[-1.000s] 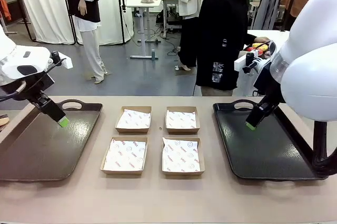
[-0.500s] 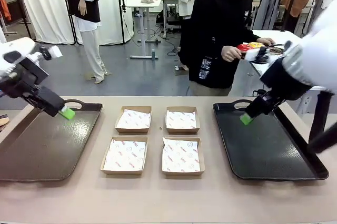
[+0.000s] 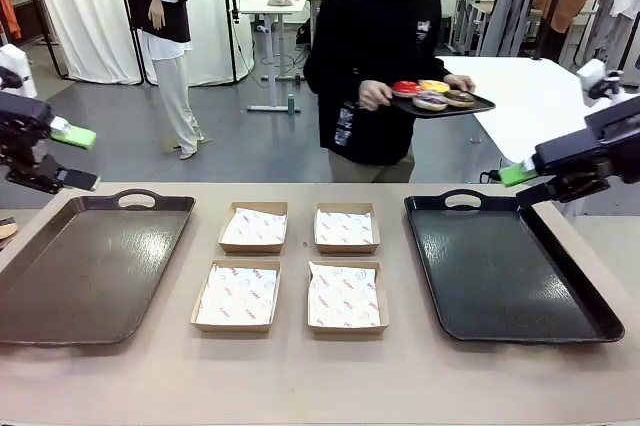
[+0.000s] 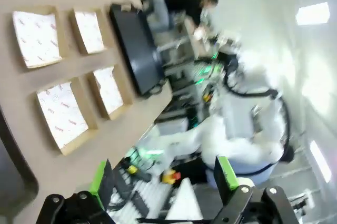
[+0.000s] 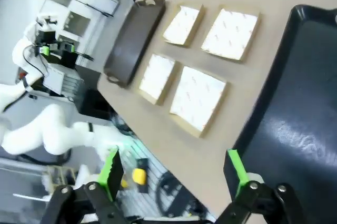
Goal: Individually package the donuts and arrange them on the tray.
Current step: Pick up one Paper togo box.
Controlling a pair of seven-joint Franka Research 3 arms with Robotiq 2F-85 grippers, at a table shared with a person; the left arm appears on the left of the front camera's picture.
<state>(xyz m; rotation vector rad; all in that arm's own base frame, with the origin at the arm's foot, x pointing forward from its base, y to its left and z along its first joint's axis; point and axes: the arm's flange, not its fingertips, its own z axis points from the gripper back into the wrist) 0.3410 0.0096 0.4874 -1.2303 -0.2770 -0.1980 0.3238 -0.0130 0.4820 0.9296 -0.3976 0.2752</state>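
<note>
Beyond the worktop [image 3: 300, 386], a person [image 3: 370, 56] holds the donuts [image 3: 432, 100] on a serving tray [image 3: 480, 105], nearer the right jaws. Both jaws spread, empty.

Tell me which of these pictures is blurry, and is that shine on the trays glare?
Front view: sharp and evenly lit; pale glare streaks the left tray and the right tray. Left wrist view: tilted and blurred throughout, ceiling lights washed out white. Right wrist view: tilted, slightly soft, with a sheen on the right tray.
</note>
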